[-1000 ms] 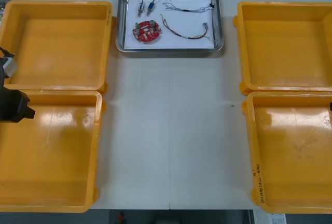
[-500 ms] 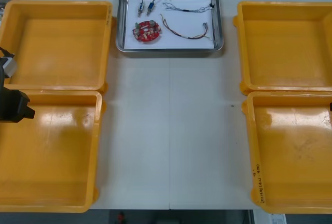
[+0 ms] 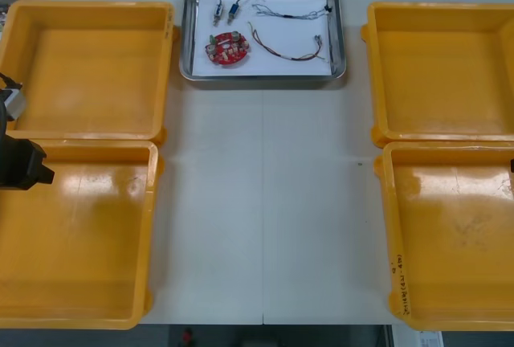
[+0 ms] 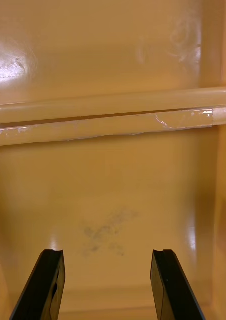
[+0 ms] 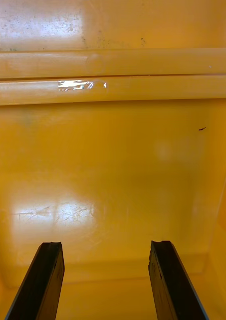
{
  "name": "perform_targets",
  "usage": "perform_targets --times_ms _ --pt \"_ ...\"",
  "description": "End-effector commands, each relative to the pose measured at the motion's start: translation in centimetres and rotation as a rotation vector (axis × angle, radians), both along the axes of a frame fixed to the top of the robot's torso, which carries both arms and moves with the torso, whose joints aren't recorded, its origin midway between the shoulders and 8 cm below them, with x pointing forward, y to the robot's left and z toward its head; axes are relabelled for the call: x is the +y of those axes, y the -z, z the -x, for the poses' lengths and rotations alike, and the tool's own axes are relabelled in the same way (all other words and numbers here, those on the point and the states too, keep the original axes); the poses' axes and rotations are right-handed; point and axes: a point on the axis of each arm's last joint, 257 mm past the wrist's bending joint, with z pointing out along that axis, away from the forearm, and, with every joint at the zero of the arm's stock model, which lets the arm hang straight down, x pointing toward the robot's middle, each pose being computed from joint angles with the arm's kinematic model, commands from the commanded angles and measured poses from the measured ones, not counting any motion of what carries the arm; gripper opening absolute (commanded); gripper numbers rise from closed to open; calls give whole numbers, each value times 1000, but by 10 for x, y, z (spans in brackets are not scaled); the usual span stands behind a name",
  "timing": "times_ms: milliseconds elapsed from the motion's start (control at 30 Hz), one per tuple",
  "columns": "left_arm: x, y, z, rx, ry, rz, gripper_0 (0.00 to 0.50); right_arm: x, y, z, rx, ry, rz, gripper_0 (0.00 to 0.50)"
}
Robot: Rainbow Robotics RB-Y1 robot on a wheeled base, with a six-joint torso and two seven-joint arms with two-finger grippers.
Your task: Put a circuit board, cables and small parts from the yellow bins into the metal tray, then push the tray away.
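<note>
The metal tray (image 3: 340, 34) stands at the table's far edge between the bins, white inside. In it lie a round red circuit board (image 3: 226, 48), two small metal parts (image 3: 224, 11), a blue and white cable (image 3: 289, 13) and a red and yellow cable (image 3: 283, 46). My left arm (image 3: 18, 158) shows at the left edge over the near left yellow bin (image 3: 80, 234). In the left wrist view my left gripper (image 5: 105, 280) is open above that bin's bare floor. My right gripper (image 4: 109, 285) is open over the near right yellow bin (image 3: 454, 230), with nothing between the fingers.
The far left yellow bin (image 3: 88, 66) and far right yellow bin (image 3: 442, 66) flank the tray, and I see nothing inside any of the bins. Bare white table (image 3: 265, 202) runs down the middle between the bins.
</note>
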Motion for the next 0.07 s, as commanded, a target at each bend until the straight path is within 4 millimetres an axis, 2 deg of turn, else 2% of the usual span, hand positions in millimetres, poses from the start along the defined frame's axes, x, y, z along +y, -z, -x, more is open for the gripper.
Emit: perform_targets --times_ms 33,67 --pt "16 -16 -2 -39 40 -74 500 -15 -8 5 -1 -11 52 500" --pt "16 -16 -2 -39 40 -74 500 -15 -8 5 -1 -11 52 500"
